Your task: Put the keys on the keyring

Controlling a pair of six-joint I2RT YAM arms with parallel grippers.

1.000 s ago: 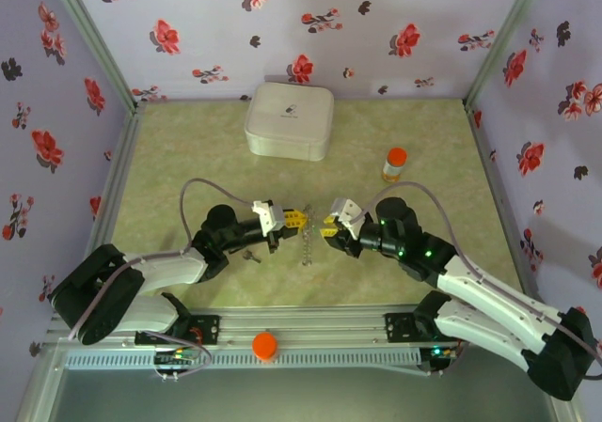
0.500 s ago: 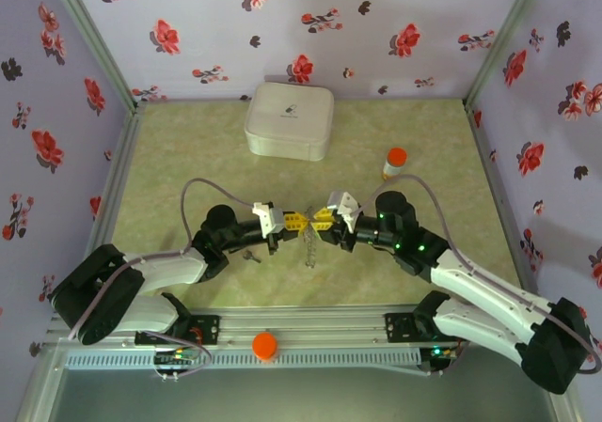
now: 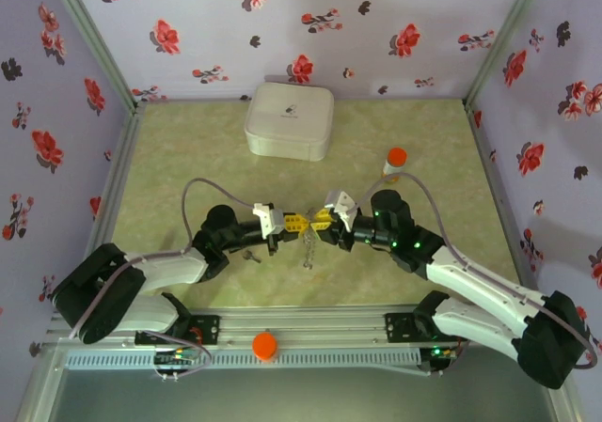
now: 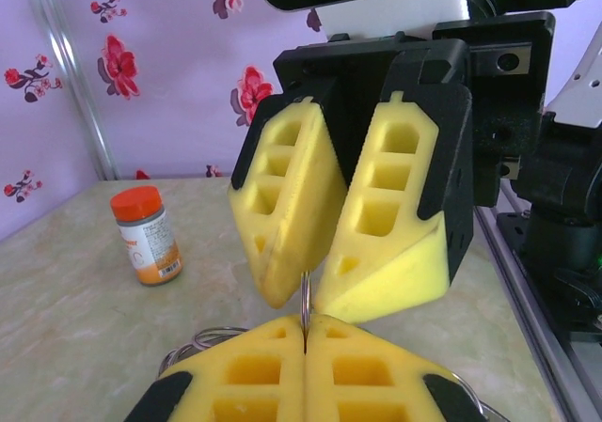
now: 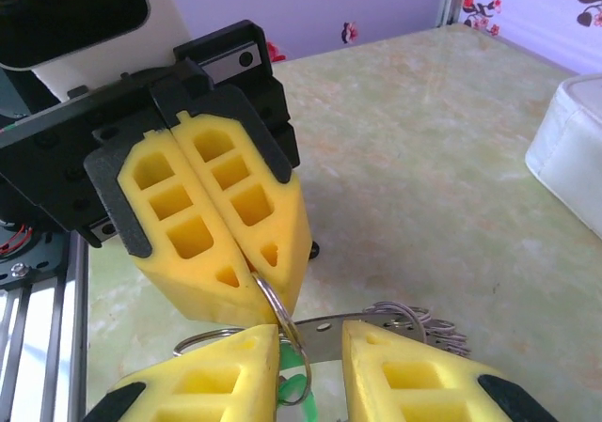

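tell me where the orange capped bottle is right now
In the top view the orange-capped bottle stands on the right half of the table, right of the white case and just beyond the right arm.

A white case [image 3: 289,120] sits far back on the table [image 3: 188,168], an orange-capped bottle [image 3: 395,162] apparently upright to its right.

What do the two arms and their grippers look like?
Left arm and right arm: black joint housings, white link shells, a grey cable looped over each forearm; green lights glow on the right one. Left gripper and right gripper: black finger frames carrying yellow foam wedge pads with square cut-outs, white wrist block behind.
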